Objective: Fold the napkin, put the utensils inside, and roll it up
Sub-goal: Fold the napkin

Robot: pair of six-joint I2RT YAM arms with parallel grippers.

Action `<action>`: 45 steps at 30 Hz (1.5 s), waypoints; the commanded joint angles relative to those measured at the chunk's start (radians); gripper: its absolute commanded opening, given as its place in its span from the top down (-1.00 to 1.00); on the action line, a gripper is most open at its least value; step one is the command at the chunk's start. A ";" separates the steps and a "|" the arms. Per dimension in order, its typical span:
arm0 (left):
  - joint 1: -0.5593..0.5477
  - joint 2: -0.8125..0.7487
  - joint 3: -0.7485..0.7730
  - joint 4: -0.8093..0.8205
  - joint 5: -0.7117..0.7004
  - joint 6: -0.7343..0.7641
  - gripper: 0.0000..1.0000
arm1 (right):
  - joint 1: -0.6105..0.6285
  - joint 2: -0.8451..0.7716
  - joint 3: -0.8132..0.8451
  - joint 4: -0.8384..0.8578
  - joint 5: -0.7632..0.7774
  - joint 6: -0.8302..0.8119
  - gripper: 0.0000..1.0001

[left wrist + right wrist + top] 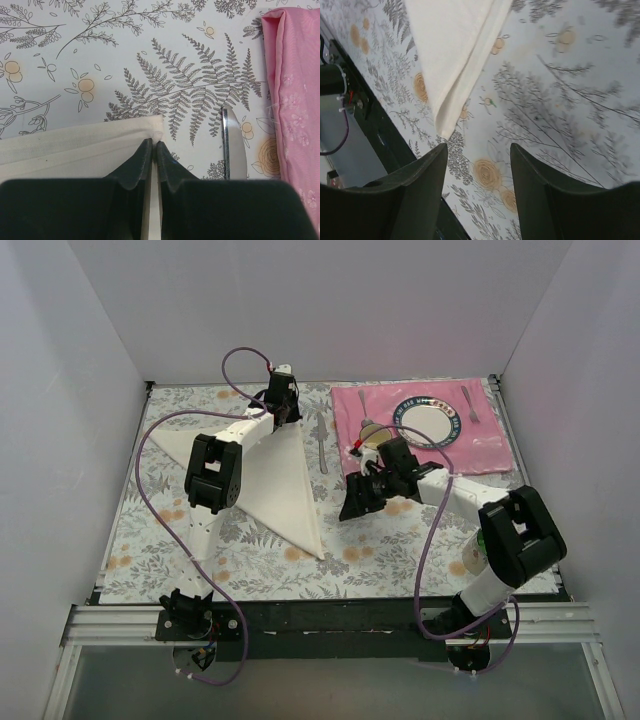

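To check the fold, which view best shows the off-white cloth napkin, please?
Top external: the off-white cloth napkin shows almost whole, a folded triangle. Left wrist shows one corner in the left end effector; right wrist only its near tip.

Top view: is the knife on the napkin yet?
No, the knife lies on the tablecloth, apart from the folded napkin, between it and the pink placemat.

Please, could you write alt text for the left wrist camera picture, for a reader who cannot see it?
The left claw is shut on the corner of the off-white napkin, which lies folded on a fern-patterned tablecloth. Right of it in the picture lies the rounded tip of a silver knife, and beyond it the edge of a pink placemat.
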 commanded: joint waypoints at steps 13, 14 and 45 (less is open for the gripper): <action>0.010 -0.076 0.017 0.020 -0.030 0.000 1.00 | 0.271 0.150 -0.036 0.263 -0.142 -0.045 -0.24; 0.010 -0.077 0.017 0.020 -0.029 0.000 1.00 | 0.271 0.168 -0.036 0.269 -0.155 -0.042 -0.23; 0.016 -0.031 0.053 0.043 -0.003 -0.011 1.00 | 0.277 0.224 -0.136 0.398 -0.174 0.048 -0.22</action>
